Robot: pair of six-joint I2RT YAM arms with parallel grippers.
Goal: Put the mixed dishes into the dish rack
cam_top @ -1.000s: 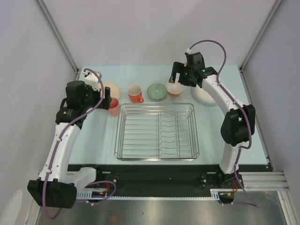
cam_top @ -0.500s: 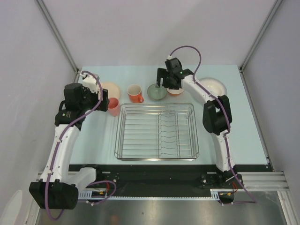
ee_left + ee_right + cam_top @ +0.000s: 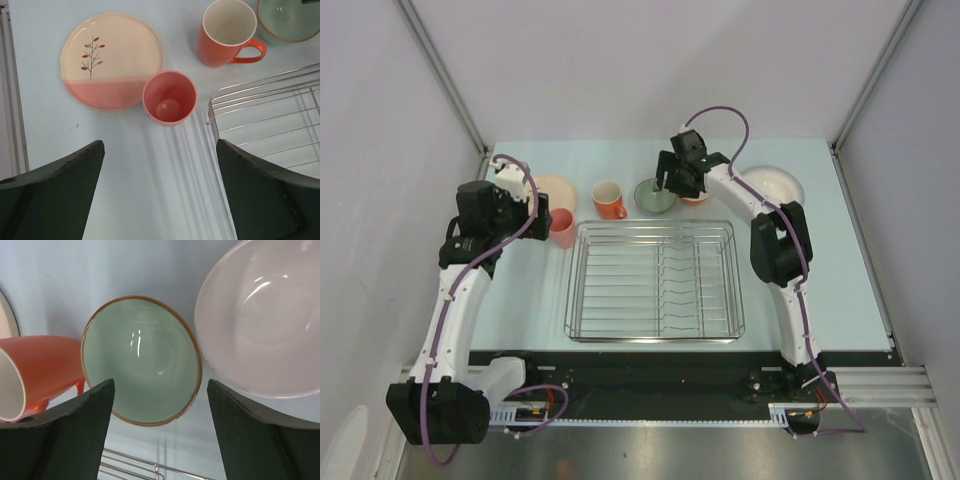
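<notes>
The dish rack is a chrome wire basket in mid-table with nothing in it. Behind it stand the orange mug, the pale green bowl and the orange white-lined bowl, which my right arm mostly covers from above. My right gripper hangs open over the green bowl, its fingers either side of the near rim and not touching it. My left gripper is open above bare table, short of the pink cup and the leaf-motif plate. The white plate lies far right.
The rack's left corner sits close to the pink cup. The orange mug stands just left of the green bowl, its handle toward it. Grey walls and metal rails close in the table on the left, back and right.
My right arm has swung left from the orange bowl and white plate to above the green bowl, and its jaws have narrowed a little. The left arm has barely moved.
</notes>
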